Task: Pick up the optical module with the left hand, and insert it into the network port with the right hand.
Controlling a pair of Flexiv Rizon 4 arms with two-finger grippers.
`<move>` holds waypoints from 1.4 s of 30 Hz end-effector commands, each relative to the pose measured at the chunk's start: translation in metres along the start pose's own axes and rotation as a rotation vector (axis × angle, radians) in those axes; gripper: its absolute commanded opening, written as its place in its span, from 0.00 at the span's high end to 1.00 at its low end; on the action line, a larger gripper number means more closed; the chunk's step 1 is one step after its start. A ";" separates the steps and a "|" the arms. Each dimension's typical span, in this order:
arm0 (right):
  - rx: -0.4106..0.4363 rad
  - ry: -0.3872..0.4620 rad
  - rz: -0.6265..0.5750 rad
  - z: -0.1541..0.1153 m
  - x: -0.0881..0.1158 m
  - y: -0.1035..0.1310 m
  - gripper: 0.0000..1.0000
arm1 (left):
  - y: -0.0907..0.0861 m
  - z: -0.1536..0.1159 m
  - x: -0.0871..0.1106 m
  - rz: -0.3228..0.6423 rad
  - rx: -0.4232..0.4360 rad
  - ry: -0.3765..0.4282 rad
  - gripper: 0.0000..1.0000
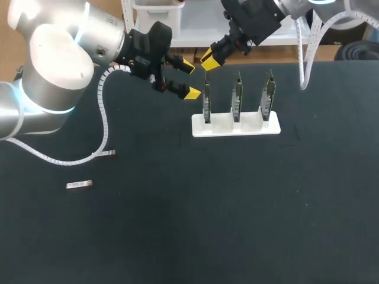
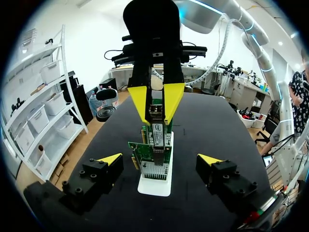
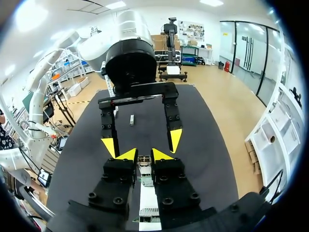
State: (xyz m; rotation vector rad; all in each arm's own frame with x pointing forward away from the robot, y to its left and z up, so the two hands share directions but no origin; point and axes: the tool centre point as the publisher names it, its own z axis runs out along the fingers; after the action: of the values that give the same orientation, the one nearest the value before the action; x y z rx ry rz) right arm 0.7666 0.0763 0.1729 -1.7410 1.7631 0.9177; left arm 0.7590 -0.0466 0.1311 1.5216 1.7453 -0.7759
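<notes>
Optical module [image 2: 155, 111] over network card [image 2: 154, 162]
Clenched in right gripper [image 3: 144, 154], with left gripper [image 1: 190, 78] released beside white stand [image 1: 235, 126] and second module [image 1: 79, 185] apart on table [image 1: 237, 207]

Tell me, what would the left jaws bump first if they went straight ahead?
Probably the nearest green network card standing in the white holder, straight ahead of the open left jaws. The right jaws, gripping a small optical module, sit just above it, so they might get hit too.

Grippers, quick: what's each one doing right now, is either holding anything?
Left gripper: open, holding nothing.
Right gripper: closed on a module.
</notes>
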 end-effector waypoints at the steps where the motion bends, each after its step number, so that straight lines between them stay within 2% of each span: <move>1: -0.002 0.002 0.002 0.002 0.000 -0.001 1.00 | 0.001 0.001 -0.001 -0.002 0.001 0.006 0.00; 42: -0.007 0.041 0.016 0.005 0.010 0.000 1.00 | 0.001 0.001 -0.001 -0.002 0.001 0.006 0.00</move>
State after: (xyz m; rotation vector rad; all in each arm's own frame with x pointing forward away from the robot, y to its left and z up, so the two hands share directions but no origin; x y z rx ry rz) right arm 0.7654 0.0737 0.1626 -1.7637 1.8032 0.9015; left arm 0.7590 -0.0466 0.1311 1.5216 1.7452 -0.7759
